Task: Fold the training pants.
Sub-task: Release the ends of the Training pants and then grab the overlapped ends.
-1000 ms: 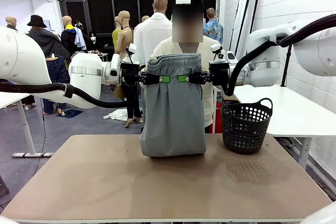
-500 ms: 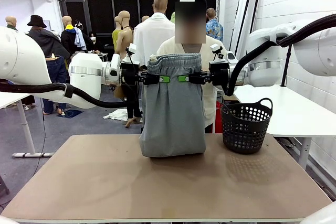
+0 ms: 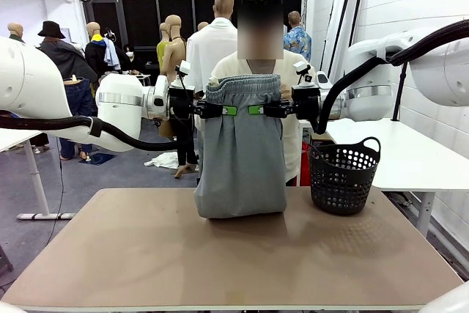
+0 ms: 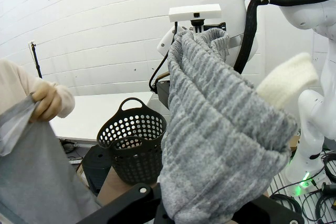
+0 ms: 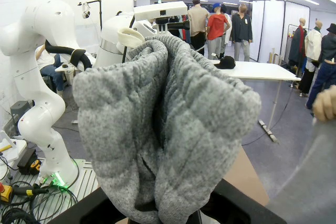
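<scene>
Training pants (image 3: 240,159) hanging over bench (image 3: 132,254), bottom touching it. Left hand (image 3: 229,110), right hand (image 3: 256,110) both squeezing shut on waistband (image 3: 243,86). Next, probably: lowering pants flat onto bench.

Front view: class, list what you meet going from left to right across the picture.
In order: left gripper → right gripper → basket. The pants hang across both grippers, so they have no clear place in the order.
</scene>
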Available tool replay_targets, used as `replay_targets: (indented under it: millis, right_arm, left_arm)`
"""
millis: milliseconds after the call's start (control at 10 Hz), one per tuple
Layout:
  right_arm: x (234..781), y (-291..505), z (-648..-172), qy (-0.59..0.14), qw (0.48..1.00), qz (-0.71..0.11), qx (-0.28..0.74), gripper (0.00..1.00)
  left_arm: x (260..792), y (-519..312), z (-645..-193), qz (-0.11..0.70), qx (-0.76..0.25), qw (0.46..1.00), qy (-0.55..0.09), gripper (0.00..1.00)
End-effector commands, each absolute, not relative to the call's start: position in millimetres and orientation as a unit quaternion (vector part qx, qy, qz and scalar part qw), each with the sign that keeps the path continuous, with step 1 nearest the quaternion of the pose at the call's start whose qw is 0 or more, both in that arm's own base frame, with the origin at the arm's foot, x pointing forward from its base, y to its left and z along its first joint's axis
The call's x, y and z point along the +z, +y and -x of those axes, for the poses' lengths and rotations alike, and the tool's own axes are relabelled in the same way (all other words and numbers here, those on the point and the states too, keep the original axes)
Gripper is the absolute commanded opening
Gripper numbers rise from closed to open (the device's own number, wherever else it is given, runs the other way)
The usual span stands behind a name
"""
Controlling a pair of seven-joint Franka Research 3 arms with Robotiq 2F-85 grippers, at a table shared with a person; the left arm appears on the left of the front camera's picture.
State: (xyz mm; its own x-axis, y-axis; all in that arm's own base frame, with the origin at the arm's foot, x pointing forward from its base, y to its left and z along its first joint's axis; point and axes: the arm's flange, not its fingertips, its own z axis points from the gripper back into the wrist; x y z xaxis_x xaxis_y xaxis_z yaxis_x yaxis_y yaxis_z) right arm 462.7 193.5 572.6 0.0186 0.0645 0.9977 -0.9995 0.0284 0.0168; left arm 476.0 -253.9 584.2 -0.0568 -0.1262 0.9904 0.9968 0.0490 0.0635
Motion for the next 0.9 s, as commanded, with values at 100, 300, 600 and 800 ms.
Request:
replay_targets:
  millis: [100, 300, 600, 800]
  right_arm:
    - [576.3, 193.4, -461.3, -0.487, 0.521, -0.487, 0.504, 0.0]
    - [576.3, 193.4, -461.3, -0.487, 0.521, -0.487, 0.504, 0.0]
    - [576.3, 193.4, -461.3, -0.487, 0.521, -0.487, 0.504, 0.0]
    - [576.3, 193.4, -461.3, -0.487, 0.521, -0.487, 0.504, 0.0]
  left_arm:
    - [584.9, -253.9, -471.2, 0.443, -0.528, 0.52, -0.505, 0.0]
    - [584.9, -253.9, -471.2, 0.443, -0.528, 0.52, -0.505, 0.0]
    - [584.9, -253.9, -471.2, 0.443, -0.528, 0.52, -0.505, 0.0]
    - [584.9, -253.9, -471.2, 0.443, -0.528, 0.52, -0.505, 0.0]
